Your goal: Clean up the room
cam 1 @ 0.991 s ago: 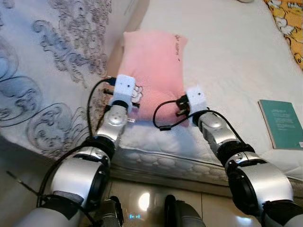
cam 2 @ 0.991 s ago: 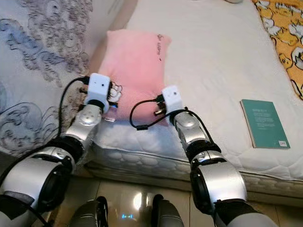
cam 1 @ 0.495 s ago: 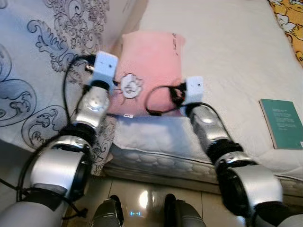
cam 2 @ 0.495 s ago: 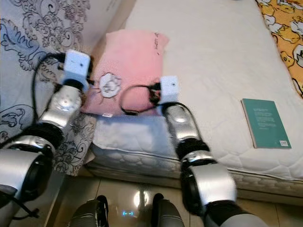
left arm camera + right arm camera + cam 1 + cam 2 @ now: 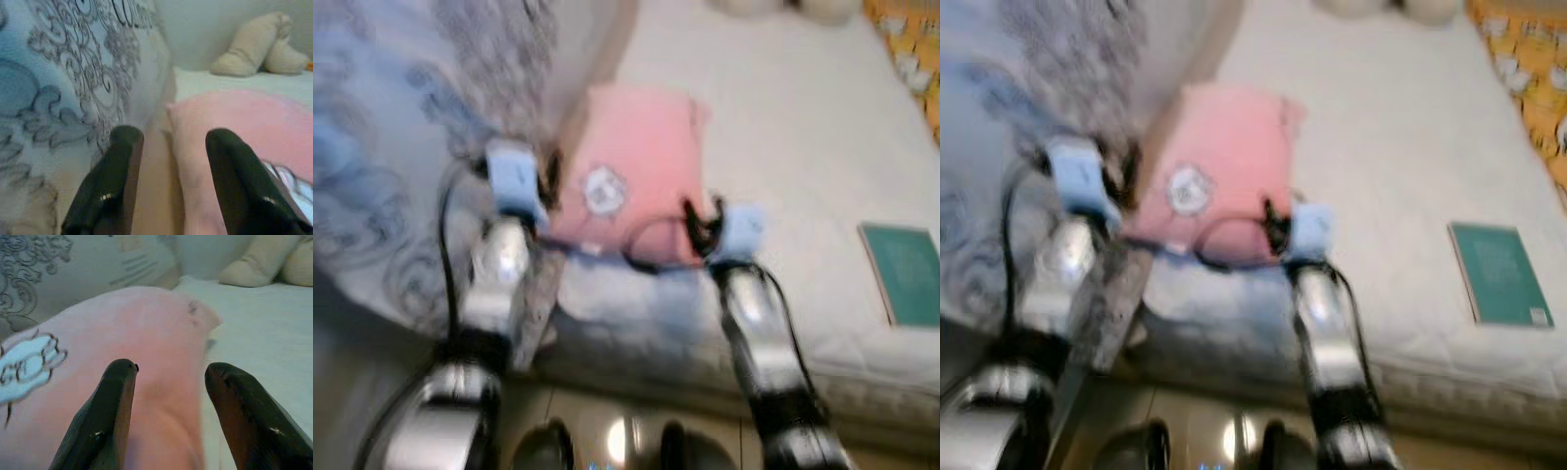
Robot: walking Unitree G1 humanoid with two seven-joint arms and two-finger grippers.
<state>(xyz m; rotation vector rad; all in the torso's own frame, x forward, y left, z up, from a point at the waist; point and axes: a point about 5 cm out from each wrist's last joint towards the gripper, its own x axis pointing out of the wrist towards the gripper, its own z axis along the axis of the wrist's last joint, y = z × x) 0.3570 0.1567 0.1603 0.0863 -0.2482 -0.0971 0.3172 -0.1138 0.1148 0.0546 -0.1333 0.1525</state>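
1. While my head views blur, the white mattress (image 5: 803, 147) spreads before me, with a grey-patterned blanket (image 5: 401, 127) draped along its left side.
2. On the mattress's near left corner lies the pink pillow (image 5: 641, 157), a white patch on its cover.
3. Beige stuffed toys (image 5: 254, 46) rest at the far end of the mattress.
4. Off to my right, a green book (image 5: 1498, 274) lies flat, well apart from the pillow.
5. At the pillow's left edge, my left gripper (image 5: 168, 147) has its fingers apart.
6. At the pillow's near right edge, my right gripper (image 5: 168, 377) also has its fingers spread.
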